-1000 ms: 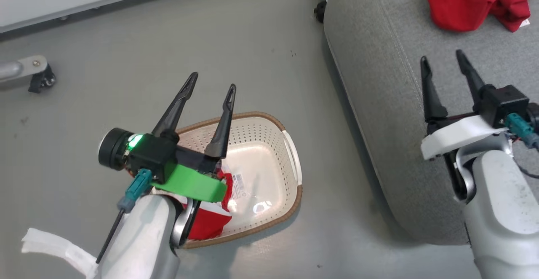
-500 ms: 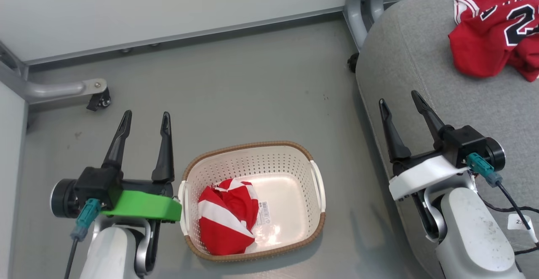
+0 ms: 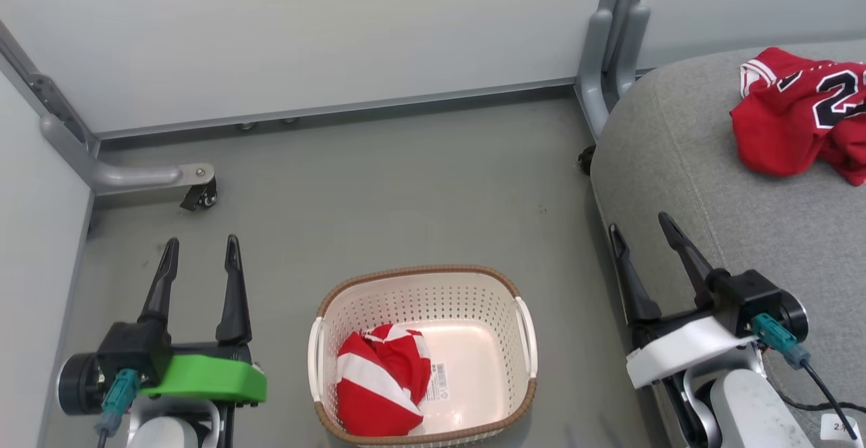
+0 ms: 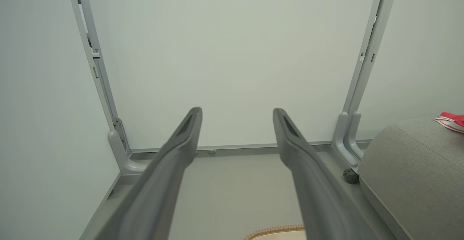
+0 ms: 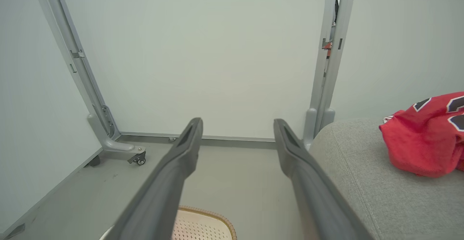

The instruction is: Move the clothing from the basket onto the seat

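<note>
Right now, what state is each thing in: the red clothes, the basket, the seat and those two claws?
jersey: crumpled, lying on the seat.
shorts: bunched up inside the basket.
basket: upright on the floor.
seat: bears the jersey.
left gripper: open, empty.
right gripper: open, empty.

Right edge crops jersey (image 3: 788,130); number incomplete. Label sticker (image 3: 438,374) print in basket (image 3: 413,271) too small to read.
</note>
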Tool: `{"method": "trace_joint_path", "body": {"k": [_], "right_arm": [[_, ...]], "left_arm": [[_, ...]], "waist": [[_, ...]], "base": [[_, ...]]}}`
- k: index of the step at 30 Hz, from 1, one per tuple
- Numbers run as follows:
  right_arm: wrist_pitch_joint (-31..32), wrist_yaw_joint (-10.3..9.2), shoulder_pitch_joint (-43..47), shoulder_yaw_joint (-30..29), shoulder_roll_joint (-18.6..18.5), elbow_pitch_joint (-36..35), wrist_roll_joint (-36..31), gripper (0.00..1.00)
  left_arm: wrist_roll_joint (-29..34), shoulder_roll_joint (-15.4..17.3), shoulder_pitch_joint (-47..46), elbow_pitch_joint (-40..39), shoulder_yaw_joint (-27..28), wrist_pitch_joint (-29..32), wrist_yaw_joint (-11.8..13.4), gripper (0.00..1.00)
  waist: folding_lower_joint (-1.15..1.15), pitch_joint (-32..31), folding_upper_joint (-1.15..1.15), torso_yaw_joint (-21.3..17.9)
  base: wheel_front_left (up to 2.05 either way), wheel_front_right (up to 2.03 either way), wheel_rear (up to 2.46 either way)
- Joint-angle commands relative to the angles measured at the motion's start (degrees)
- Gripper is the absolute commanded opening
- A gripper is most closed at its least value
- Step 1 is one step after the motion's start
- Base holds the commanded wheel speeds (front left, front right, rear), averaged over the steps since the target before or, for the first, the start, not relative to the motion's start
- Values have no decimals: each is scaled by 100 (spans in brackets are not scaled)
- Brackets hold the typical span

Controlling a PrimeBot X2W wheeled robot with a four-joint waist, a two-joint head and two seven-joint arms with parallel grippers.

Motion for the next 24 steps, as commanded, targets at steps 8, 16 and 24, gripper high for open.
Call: {"method": "trace_joint_path", "body": {"k": [8,16,24], "right_arm": [[-12,-6,496,-99,-16,-161,169,100],[-12,-6,786,-141,-16,-236,142,100],[-12,-6,776,-110,-15,-223,156,100]], "left_arm": [[110,-46,385,-58,220,-5,-7,100],[162,-73,556,-82,281,-4,5,100],[181,-93,583,-86,292,-5,-11,100]], "waist": [[0,-237,0,-15],[0,-356,0,20],[0,-364,0,28]], "base": [[0,0,0],[0,0,0],[0,0,0]]}}
